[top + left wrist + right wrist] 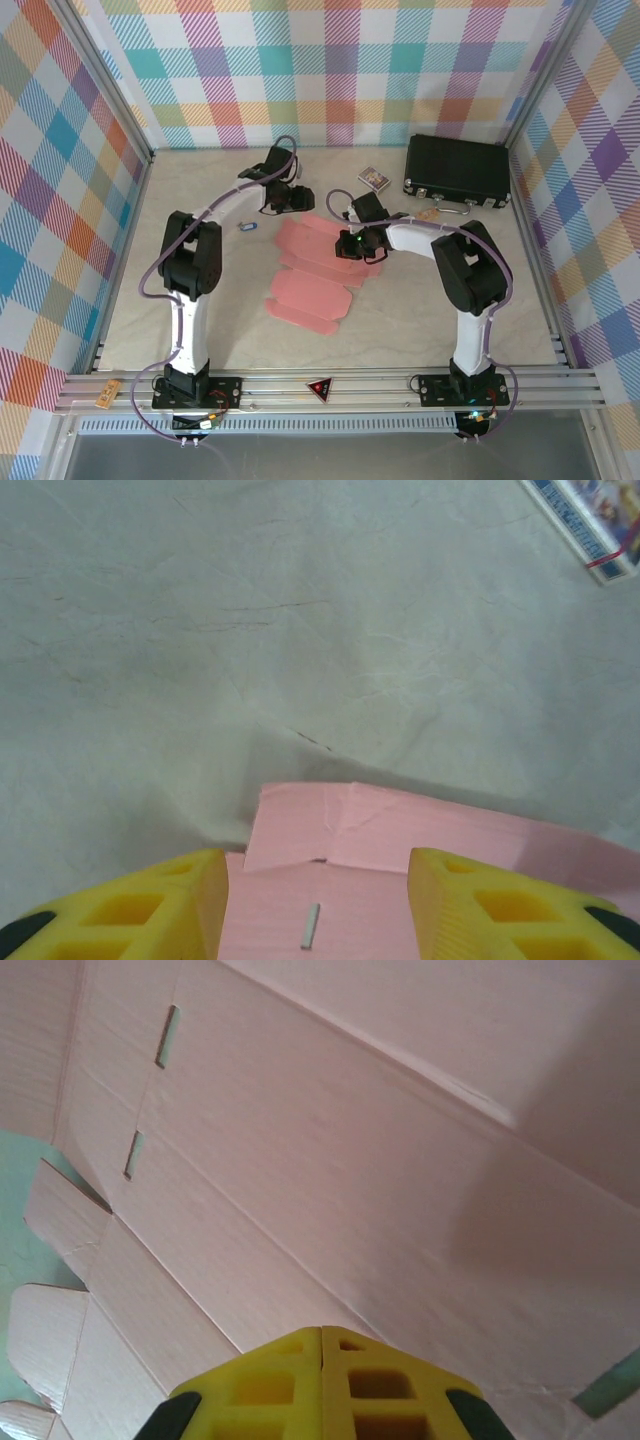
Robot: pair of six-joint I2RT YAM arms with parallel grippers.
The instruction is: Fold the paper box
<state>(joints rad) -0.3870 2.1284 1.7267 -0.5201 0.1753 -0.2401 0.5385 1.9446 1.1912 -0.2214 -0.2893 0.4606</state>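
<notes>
The paper box (312, 280) is a salmon-pink die-cut sheet lying flat in the middle of the table, with several flaps along its edges. My left gripper (292, 205) hovers at the sheet's far end. In the left wrist view its yellow fingers (170, 900) stand apart over the paper box (400, 830), and a creased flap lies partly folded over between them. My right gripper (350, 243) is over the sheet's right side. In the right wrist view its fingertips (322, 1332) are almost shut, most likely pinching the thin sheet, close over a panel of the paper box (330, 1160).
A black hard case (457, 170) with latches lies at the back right. A small patterned card pack (374, 178) sits beside it and appears as the card pack (590, 525) in the left wrist view. A tiny blue-white item (247, 226) lies left of the sheet.
</notes>
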